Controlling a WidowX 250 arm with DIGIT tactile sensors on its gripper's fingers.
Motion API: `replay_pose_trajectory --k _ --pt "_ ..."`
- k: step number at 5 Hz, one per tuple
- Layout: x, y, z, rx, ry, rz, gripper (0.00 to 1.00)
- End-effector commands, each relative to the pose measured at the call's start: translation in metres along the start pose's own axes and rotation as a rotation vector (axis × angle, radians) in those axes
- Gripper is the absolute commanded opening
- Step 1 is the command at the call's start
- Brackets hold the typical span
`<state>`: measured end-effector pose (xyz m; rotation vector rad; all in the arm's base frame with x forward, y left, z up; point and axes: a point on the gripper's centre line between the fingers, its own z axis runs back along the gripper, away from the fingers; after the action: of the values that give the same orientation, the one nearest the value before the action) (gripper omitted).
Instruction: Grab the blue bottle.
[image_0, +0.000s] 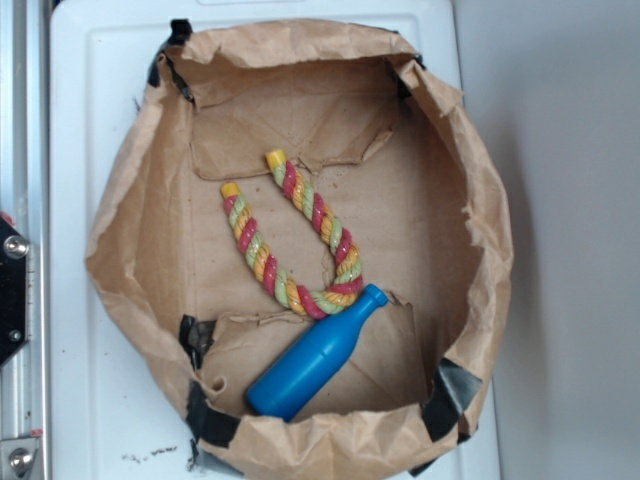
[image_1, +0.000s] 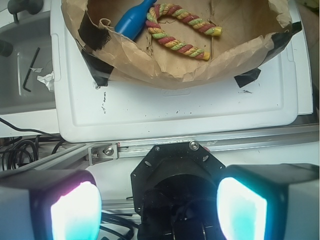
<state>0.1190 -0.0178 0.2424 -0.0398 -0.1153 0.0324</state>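
Observation:
The blue bottle (image_0: 315, 355) lies on its side inside a rolled-down brown paper bag (image_0: 130, 200), cap pointing up-right and touching the bend of a red, yellow and green rope toy (image_0: 290, 245). In the wrist view the bottle (image_1: 132, 19) shows at the top left of the bag (image_1: 165, 75), partly cut off by the frame edge, beside the rope toy (image_1: 180, 30). My gripper (image_1: 159, 210) is far back from the bag, over the robot's black base, its two fingers spread wide with nothing between them. The exterior view does not show the gripper.
The bag sits on a white plastic board (image_1: 175, 110), taped with black tape (image_0: 450, 395). An aluminium rail (image_1: 250, 140) runs between board and base. A black hex key (image_1: 30, 70) lies in a tray at left; cables (image_1: 20, 150) trail below it.

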Motion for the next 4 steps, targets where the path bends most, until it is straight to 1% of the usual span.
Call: replay_pose_trajectory --k 1,2,3,4 --pt "0.000 0.000 0.000 0.000 0.000 0.000 1.00" --pt "0.026 -0.012 -0.003 -0.056 -0.038 0.095 1.00" --pt "0.053 -0.012 -0.005 -0.116 -0.094 0.208 1.00" --pt "0.087 0.003 -0.011 -0.179 -0.130 0.340 1.00"
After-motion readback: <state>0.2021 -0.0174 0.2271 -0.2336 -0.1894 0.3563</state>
